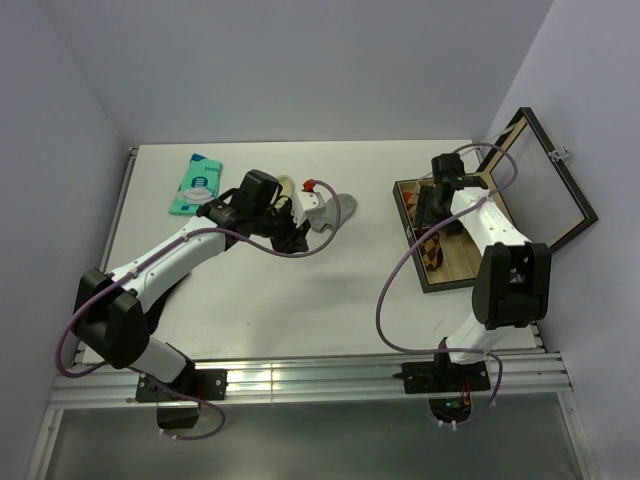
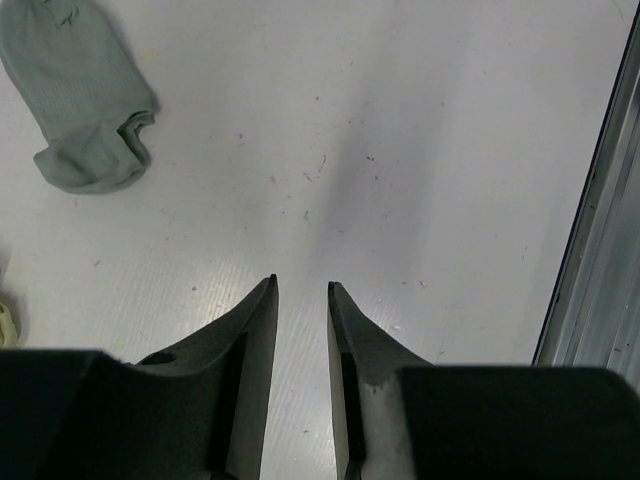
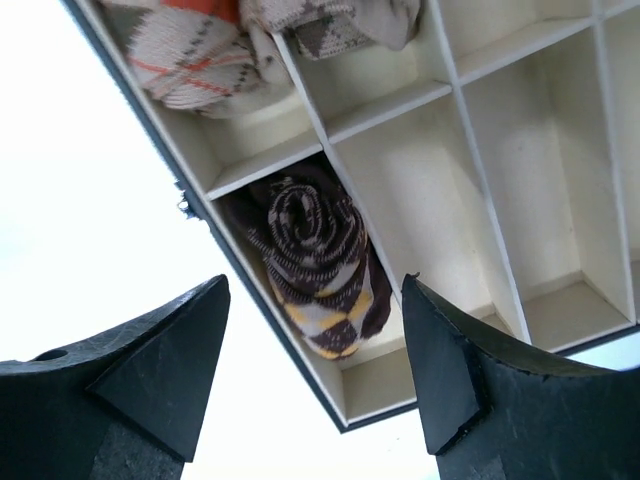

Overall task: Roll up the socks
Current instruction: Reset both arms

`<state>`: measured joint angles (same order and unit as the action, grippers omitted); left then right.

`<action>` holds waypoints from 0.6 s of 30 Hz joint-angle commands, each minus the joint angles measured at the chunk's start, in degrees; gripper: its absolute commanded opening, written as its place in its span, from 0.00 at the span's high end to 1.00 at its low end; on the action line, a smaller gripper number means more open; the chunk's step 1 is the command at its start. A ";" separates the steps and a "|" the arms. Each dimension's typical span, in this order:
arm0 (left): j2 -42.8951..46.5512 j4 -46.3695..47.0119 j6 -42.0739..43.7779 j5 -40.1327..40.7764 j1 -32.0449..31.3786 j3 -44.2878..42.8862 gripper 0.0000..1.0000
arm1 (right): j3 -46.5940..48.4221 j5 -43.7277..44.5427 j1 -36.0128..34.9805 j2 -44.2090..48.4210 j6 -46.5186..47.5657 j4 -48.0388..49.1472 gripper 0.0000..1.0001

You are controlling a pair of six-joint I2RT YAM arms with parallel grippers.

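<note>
Right pincer [image 3: 313, 282] is held released, fingers wide apart, over the box [image 1: 465, 262] at the right edge of the bench [image 1: 300, 300]. A rolled brown argyle sock [image 3: 315, 265] is seen in an edge compartment right below it. A pale argyle sock [image 3: 185, 55] is stuffed in the next compartment. Left pincer [image 2: 302, 290] is held well above bare bench near the middle, nothing grasped, a narrow gap left between the fingers. The grey sock [image 2: 75, 95] is noted unrolled nearby. A packet [image 1: 197, 185] is noted toward the far left corner.
</note>
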<state>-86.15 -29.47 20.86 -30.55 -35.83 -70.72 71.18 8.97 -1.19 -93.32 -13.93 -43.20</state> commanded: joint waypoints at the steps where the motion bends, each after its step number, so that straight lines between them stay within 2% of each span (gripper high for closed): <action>1: 1.07 -1.46 -0.03 1.36 -0.20 -1.53 0.69 | 1.33 0.26 -0.48 5.24 -1.44 1.19 0.23; 3: 1.59 -1.99 -0.56 3.29 -0.20 -2.14 0.68 | 0.90 -0.62 -0.74 8.32 -1.53 1.89 0.18; 5: 1.86 -4.17 -0.39 5.66 -0.29 -3.36 0.68 | -0.33 -1.06 -1.18 12.36 -2.06 3.47 0.08; 8: 2.30 -6.29 -0.21 9.26 -0.20 -4.69 0.67 | -4.01 -3.60 -1.97 18.95 -2.59 7.33 0.00; 12: 3.79 -9.11 0.76 15.32 -0.11 -6.01 0.67 | -8.68 -5.01 -4.43 26.07 -3.12 11.11 0.00; 18: 6.25 -8.94 0.76 17.71 1.82 -4.78 0.65 | -18.78 -10.19 -10.93 37.58 -6.72 20.24 0.00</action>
<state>-82.70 -37.87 20.93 -15.84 -35.03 -74.17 55.48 2.50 -9.67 -59.61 -18.24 -30.37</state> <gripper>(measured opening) 0.349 0.998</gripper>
